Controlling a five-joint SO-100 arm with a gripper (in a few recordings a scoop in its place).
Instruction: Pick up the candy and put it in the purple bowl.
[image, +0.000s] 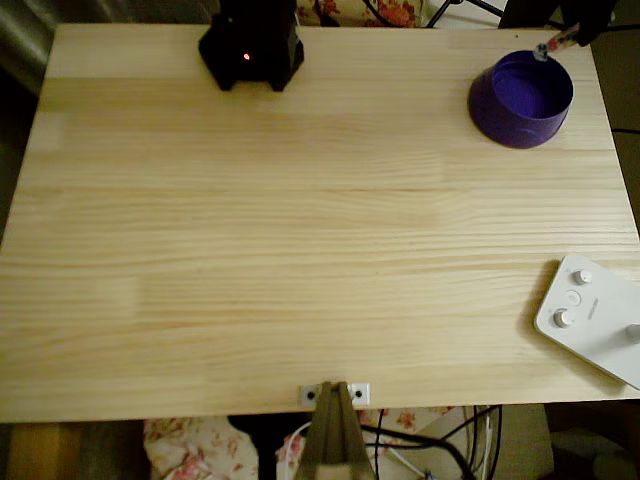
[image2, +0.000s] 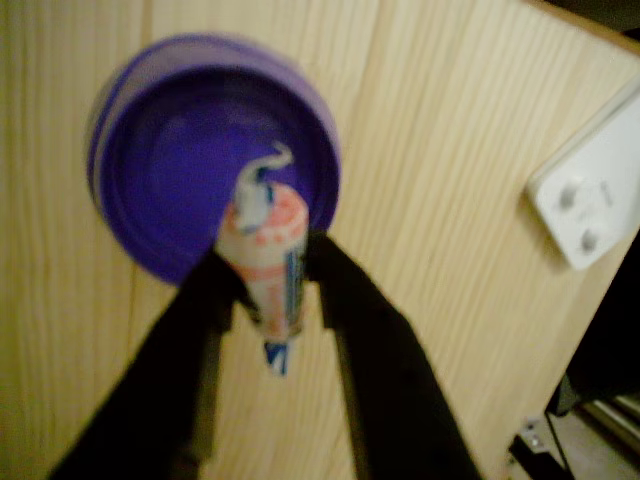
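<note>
Wrist view shows the gripper (image2: 268, 285) clamped on the candy (image2: 266, 262), its long axis running along the fingers, held at the purple bowl's far right rim, only its tip over the bowl.

My gripper (image2: 268, 275) sits beyond purple bowl's far right rim, black fingers (image2: 350, 320) clamped on candy (image2: 265, 255). Nothing between candy and bowl mouth in wrist view; straight drop looks free. Bowl (image: 520, 100) stands at table (image: 300, 250) far right corner in overhead view, near edge. White device with knobs (image: 590, 315) lies at right edge, well apart from bowl. Black arm base (image: 250, 45) at top edge. Wide bare wood between them, free to pass.
</note>
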